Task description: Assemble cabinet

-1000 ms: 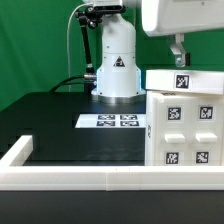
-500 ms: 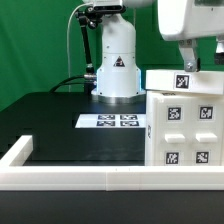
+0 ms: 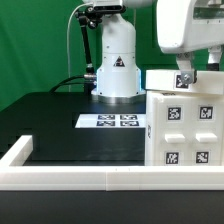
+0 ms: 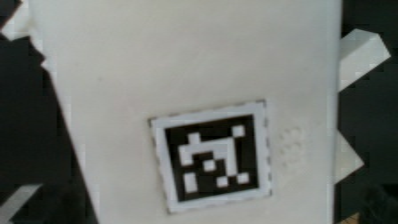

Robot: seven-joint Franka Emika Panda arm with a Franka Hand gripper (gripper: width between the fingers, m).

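Right now we see the cabinet (image 3: 184,125) standing upright on the dark surface (image 3: 60,125) at the exterior view's right, hard by the white border rail (image 3: 80,176), with a loose white tagged panel (image 3: 178,80) lying flat across its top. Our end effector (image 3: 183,66) hangs directly over that panel, very near or touching it; its fingers are spread wide, and the wrist view is filled by the panel's tag (image 4: 217,162). We judge the main risk to be a skewed contact: the panel sits at an angle under the wrist camera, so a push off its middle could tip or slide it off the cabinet. Pressing too hard might also shove the whole cabinet toward the rail. The marker board (image 3: 113,121) lies well apart, out of danger.
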